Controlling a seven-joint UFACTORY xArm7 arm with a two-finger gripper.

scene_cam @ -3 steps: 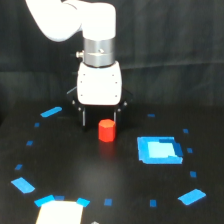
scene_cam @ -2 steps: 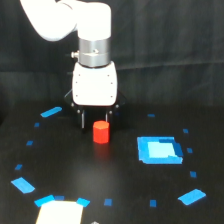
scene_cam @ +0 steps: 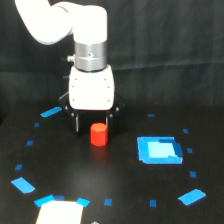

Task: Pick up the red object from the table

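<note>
While gripper (scene_cam: 93,129) hangs w/ jaws wide, short red-orange cylinder, the red object (scene_cam: 99,134), stands upright btwn them.

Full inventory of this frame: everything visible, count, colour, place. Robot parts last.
red object: 1, red-orange cylinder, upright on the table, centre, between the fingers
table: 1, matte black, fills the lower half
blue square patch: 1, bright blue with paler middle, to the exterior view's right of the red object
tape marks: many, blue, small, scattered around the table in a loose ring; exact count unclear
white patch: 1, white with blue corners, bottom edge, the exterior view's left
backdrop: 1, dark cloth, behind the table
arm: 1, white with silver wrist, coming down from top left
gripper: 1, white body, dark fingers, jaws open astride the red object
</note>
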